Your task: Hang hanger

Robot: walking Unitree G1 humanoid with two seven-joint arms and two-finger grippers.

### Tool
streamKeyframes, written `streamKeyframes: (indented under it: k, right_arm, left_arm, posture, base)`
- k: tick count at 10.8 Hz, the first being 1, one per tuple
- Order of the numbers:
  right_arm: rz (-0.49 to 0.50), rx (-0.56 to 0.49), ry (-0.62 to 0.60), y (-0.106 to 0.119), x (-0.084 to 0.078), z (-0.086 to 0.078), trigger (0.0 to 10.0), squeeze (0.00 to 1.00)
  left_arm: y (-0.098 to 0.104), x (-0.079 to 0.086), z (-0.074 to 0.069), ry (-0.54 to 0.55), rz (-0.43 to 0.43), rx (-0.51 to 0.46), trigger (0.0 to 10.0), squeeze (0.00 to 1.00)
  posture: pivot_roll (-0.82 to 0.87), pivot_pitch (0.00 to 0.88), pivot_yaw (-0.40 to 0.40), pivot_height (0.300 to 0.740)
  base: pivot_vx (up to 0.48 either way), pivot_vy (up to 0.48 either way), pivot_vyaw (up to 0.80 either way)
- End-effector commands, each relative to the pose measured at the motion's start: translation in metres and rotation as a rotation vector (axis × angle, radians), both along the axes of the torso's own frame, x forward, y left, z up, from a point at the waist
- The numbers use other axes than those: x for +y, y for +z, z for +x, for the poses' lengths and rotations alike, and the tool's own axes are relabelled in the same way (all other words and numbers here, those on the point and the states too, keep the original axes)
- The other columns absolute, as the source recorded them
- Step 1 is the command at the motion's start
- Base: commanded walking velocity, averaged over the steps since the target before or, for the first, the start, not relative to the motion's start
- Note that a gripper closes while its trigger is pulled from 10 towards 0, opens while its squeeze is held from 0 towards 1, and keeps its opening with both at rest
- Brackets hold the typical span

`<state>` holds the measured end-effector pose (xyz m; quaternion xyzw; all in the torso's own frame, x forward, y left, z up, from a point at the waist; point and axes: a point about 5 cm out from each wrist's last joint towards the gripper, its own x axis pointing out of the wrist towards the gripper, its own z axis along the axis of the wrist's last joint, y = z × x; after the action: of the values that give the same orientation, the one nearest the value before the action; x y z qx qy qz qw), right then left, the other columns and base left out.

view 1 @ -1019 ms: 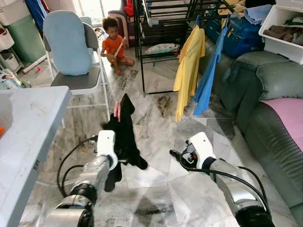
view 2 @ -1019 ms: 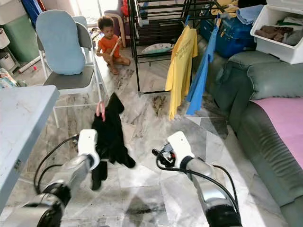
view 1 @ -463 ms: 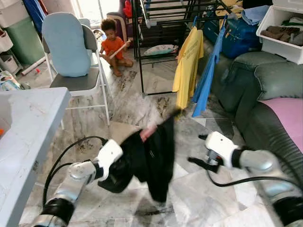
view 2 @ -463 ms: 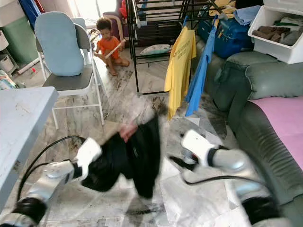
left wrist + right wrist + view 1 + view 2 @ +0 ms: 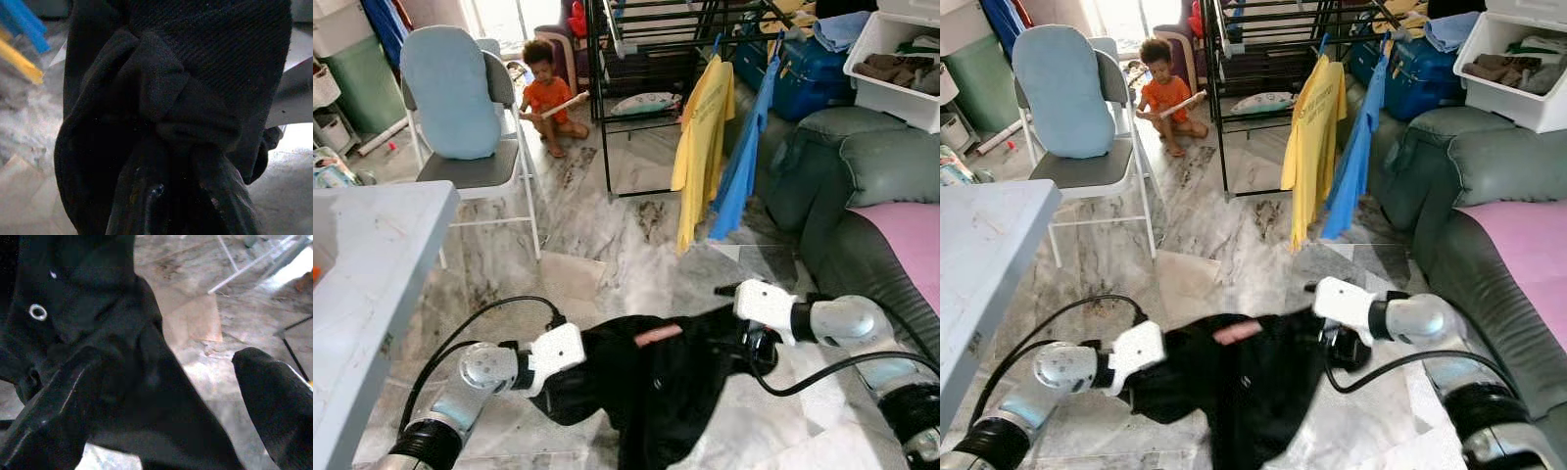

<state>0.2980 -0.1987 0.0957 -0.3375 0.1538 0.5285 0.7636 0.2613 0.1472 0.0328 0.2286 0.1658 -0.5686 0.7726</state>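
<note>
A black garment (image 5: 656, 392) on a pink hanger (image 5: 658, 335) stretches low over the floor between my two arms. My left gripper (image 5: 178, 147) is shut on a bunched fold of the black cloth, and its fingers are buried in the fabric at the garment's left end (image 5: 582, 367). At the garment's right edge, my right gripper (image 5: 166, 360) is open, its fingers (image 5: 54, 416) wide apart, with black cloth lying over one finger and into the gap. Beyond stands the black drying rack (image 5: 646, 59), with a yellow shirt (image 5: 703, 137) and a blue garment (image 5: 744, 147) hanging on it.
A child (image 5: 548, 93) sits on the marble floor by the rack. A folding chair (image 5: 460, 108) with a blue cushion stands at the left, a grey table (image 5: 362, 255) nearer left. A green sofa (image 5: 862, 186) and white bin (image 5: 901, 59) are at the right.
The garment swung from upright at my left gripper down and rightward, and now lies spread low between both arms. My right gripper has come in to its right edge.
</note>
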Motion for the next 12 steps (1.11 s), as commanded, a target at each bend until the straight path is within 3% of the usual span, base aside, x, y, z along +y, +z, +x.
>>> streamKeyframes:
  k: [1, 2, 3, 4, 8, 12]
  right_arm:
    - [-0.019, 0.025, 0.058, 0.001, 0.005, 0.001, 10.0, 1.00]
    - [-0.055, 0.037, 0.076, -0.001, 0.004, 0.002, 10.0, 1.00]
    - [-0.119, 0.060, 0.103, -0.004, 0.001, 0.006, 6.6, 0.71]
    - [-0.149, 0.057, 0.114, -0.003, 0.002, 0.011, 0.0, 0.00]
    - [-0.193, 0.058, 0.162, -0.003, 0.004, 0.016, 0.0, 0.00]
    - [-0.278, 0.158, 0.189, -0.009, -0.010, 0.012, 0.0, 0.00]
  left_arm:
    - [0.014, -0.007, 0.008, -0.041, -0.016, -0.071, 0.0, 0.00]
    - [0.017, -0.011, 0.010, -0.059, -0.028, -0.090, 0.0, 0.00]
    - [0.023, -0.019, 0.011, -0.102, -0.059, -0.115, 0.0, 0.00]
    - [0.026, -0.024, 0.009, -0.145, -0.065, -0.130, 0.0, 0.00]
    - [0.026, -0.030, 0.007, -0.197, -0.069, -0.139, 0.0, 0.00]
    - [0.028, -0.030, 0.013, -0.199, -0.061, -0.146, 0.0, 0.00]
  posture:
    - [-0.10, 0.000, 0.032, 0.740]
    - [-0.10, 0.000, 0.031, 0.740]
    - [-0.10, 0.000, 0.029, 0.740]
    - [-0.10, 0.000, 0.025, 0.740]
    - [-0.10, 0.000, 0.019, 0.740]
    - [-0.11, 0.000, 0.017, 0.740]
  base:
    - [0.000, 0.000, 0.00]
    - [0.000, 0.000, 0.00]
    - [0.000, 0.000, 0.00]
    - [0.000, 0.000, 0.00]
    - [0.000, 0.000, 0.00]
    - [0.000, 0.000, 0.00]
